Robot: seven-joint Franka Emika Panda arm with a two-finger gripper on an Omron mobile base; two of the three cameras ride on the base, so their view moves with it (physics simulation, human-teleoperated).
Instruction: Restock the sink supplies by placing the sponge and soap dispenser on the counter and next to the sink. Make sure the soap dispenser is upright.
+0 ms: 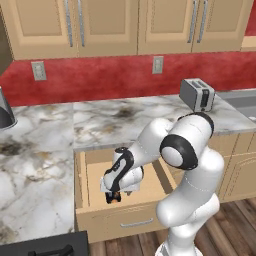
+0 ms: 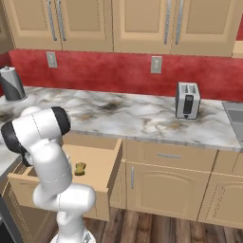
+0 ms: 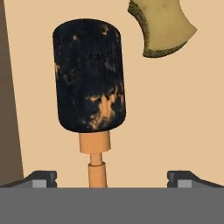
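Open drawer below the marble worktop: gripper hovers inside.
Jaws released, either side of the bottle's pump; sponge near the bottle.

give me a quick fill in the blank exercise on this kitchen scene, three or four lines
1. The soap dispenser lies on its side inside the open ____.
2. The sponge lies in the same drawer, ____ from the dispenser.
3. The end effector hangs above the dispenser with its jaws ____.
4. The toaster stands on the ____.

Missing words: drawer; apart; open; counter
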